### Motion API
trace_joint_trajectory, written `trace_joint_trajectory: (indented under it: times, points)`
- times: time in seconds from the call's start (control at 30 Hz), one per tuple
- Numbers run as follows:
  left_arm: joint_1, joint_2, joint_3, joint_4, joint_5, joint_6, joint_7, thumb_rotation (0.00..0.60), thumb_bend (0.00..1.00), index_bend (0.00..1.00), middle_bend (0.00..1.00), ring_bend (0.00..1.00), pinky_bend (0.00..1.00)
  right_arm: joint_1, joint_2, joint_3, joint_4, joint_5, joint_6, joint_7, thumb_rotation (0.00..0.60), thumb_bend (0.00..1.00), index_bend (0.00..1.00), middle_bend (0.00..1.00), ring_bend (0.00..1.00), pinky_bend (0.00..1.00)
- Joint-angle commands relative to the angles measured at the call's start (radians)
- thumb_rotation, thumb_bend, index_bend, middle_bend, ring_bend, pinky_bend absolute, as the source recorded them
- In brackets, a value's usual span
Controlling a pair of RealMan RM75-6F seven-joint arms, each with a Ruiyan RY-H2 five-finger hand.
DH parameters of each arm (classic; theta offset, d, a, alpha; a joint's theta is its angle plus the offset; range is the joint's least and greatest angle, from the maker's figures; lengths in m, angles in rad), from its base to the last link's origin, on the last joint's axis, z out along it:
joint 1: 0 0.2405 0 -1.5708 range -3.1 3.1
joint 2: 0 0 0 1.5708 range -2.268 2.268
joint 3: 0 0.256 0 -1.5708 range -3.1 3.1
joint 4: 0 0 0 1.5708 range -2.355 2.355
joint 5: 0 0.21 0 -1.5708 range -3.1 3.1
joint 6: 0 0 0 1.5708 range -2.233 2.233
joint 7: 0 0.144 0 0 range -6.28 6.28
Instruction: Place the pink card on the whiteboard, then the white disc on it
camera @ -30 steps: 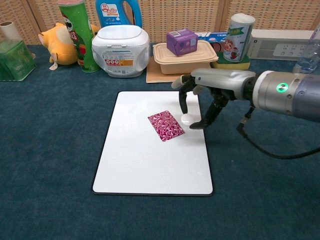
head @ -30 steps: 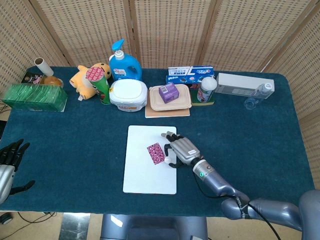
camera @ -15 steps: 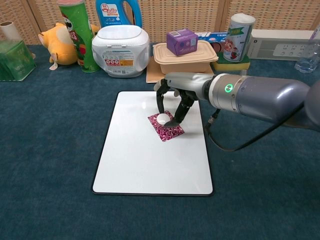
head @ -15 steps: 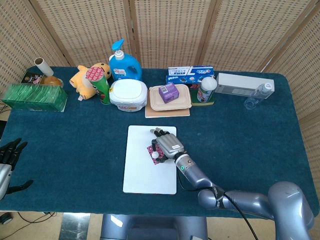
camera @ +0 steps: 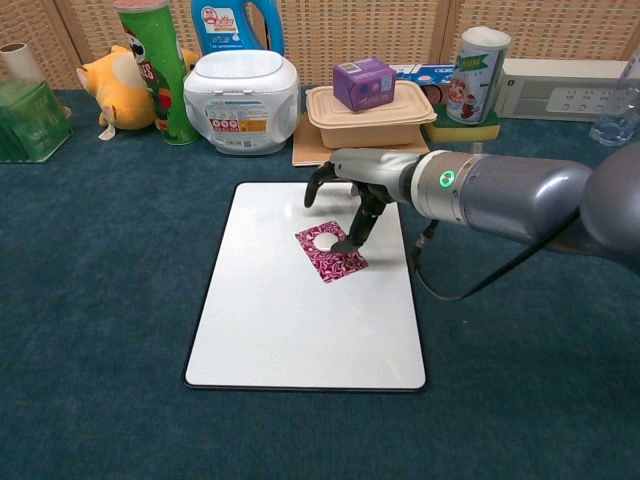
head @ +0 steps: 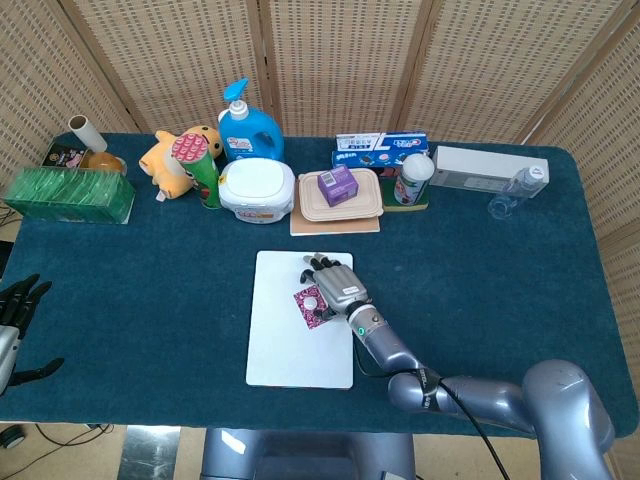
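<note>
Head view: the right hand [head: 335, 283] hangs over the whiteboard [head: 285, 350], the white disc [head: 311, 302] lying on the pink card [head: 312, 306] at about seven o'clock from the palm. The left hand [head: 14, 322] waits far off at the desk's [head: 160, 290] nine o'clock edge, fingers spread, holding nothing. Chest view: only the thumb tip reaches the card right beside the disc — the index finger is lifted clear, so they're not pinching it. Right hand is far nearer.
</note>
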Motion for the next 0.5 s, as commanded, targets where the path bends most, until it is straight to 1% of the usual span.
trace_joint_trajectory:
  times: [0.03, 0.13, 0.23, 0.33, 0.4, 0.43, 0.47, 0.5]
  points:
    - [0.000, 0.000, 0.000, 0.000, 0.001, 0.000, 0.000, 0.600, 0.08, 0.00, 0.00, 0.00, 0.07, -0.007, 0.034, 0.002, -0.046, -0.017, 0.001, 0.016, 0.600, 0.32, 0.09, 0.03, 0.00, 0.12]
    - [-0.001, -0.001, 0.002, 0.000, 0.004, -0.002, 0.003, 0.600, 0.08, 0.00, 0.00, 0.00, 0.07, -0.019, 0.066, 0.006, -0.088, -0.038, 0.016, 0.031, 0.600, 0.30, 0.09, 0.03, 0.00, 0.12]
    - [0.001, -0.001, 0.003, 0.000, 0.006, 0.001, 0.003, 0.600, 0.08, 0.00, 0.00, 0.00, 0.07, -0.050, 0.122, -0.004, -0.155, -0.088, 0.057, 0.043, 0.600, 0.26, 0.09, 0.03, 0.00, 0.11]
    - [0.002, -0.001, 0.003, 0.001, 0.008, 0.006, 0.000, 0.600, 0.08, 0.00, 0.00, 0.00, 0.07, -0.097, 0.197, -0.032, -0.228, -0.161, 0.109, 0.054, 0.600, 0.16, 0.09, 0.03, 0.00, 0.10]
    - [0.002, -0.002, 0.004, 0.003, 0.010, 0.005, 0.002, 0.600, 0.08, 0.00, 0.00, 0.00, 0.07, -0.146, 0.262, -0.062, -0.274, -0.240, 0.162, 0.071, 0.600, 0.09, 0.10, 0.02, 0.00, 0.04]
    - [0.001, -0.003, 0.005, 0.003, 0.012, 0.004, 0.005, 0.600, 0.08, 0.00, 0.00, 0.00, 0.07, -0.175, 0.295, -0.082, -0.286, -0.301, 0.200, 0.084, 0.600, 0.05, 0.11, 0.01, 0.00, 0.01]
    - [0.000, -0.004, 0.006, 0.003, 0.013, 0.001, 0.007, 0.600, 0.08, 0.00, 0.00, 0.00, 0.07, -0.198, 0.315, -0.096, -0.283, -0.357, 0.239, 0.094, 0.600, 0.02, 0.11, 0.00, 0.00, 0.00]
    - [-0.001, -0.005, 0.007, 0.001, 0.014, -0.001, 0.011, 0.600, 0.08, 0.00, 0.00, 0.00, 0.07, -0.231, 0.341, -0.124, -0.270, -0.437, 0.294, 0.112, 0.600, 0.00, 0.10, 0.00, 0.00, 0.00]
